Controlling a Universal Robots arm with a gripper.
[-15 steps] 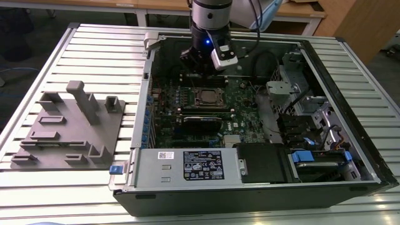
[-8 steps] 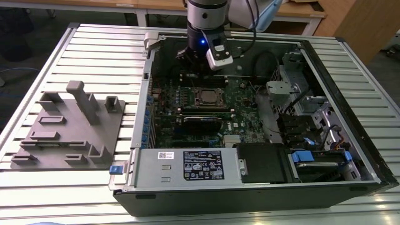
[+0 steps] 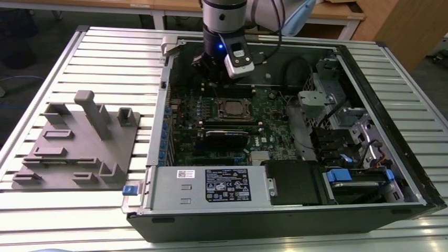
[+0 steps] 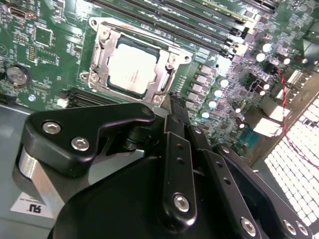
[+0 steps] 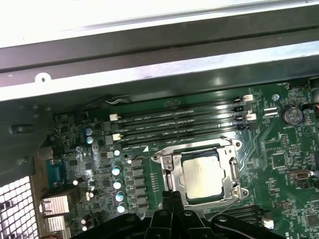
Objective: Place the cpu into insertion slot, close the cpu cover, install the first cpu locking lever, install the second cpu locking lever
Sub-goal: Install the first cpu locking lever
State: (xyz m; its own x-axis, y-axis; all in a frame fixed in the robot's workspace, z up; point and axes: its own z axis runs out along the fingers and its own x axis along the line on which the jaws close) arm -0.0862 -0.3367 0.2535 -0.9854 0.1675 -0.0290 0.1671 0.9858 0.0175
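Table, exterior view: slatted metal table (image 3: 105, 52) is carrying an open computer case (image 3: 280, 223) laid on its side, so the green board (image 3: 273, 123) is facing up for the arm
Tray, exterior view: grey tray (image 3: 77, 152) of holders is sitting to the exterior view's left of the case, well apart from the work
Arm, exterior view: arm (image 3: 224, 21) is reaching down into the far end of the case, with the gripper (image 3: 209, 76) hanging near the socket (image 3: 234, 109)
Chip, second wrist view: chip (image 4: 130, 67) is lying flat in the socket, silver top up, so the placing step looks done
Cover, second wrist view: cover (image 4: 102, 55) is lying down around the chip, framing it, which reads as closed
Lever, second wrist view: thin wire lever (image 4: 149, 39) is running along one side of the cover; whether it is hooked down I cannot tell
Gripper, second wrist view: black fingers (image 4: 172, 149) are pressing together with nothing between them, tips pointing just beside a corner of the cover, likely so that a narrow point can work at a lever
Slots, first wrist view: long black slots (image 5: 179, 122) are running beside the socket, and the gripper's tip is sitting at the socket's opposite edge
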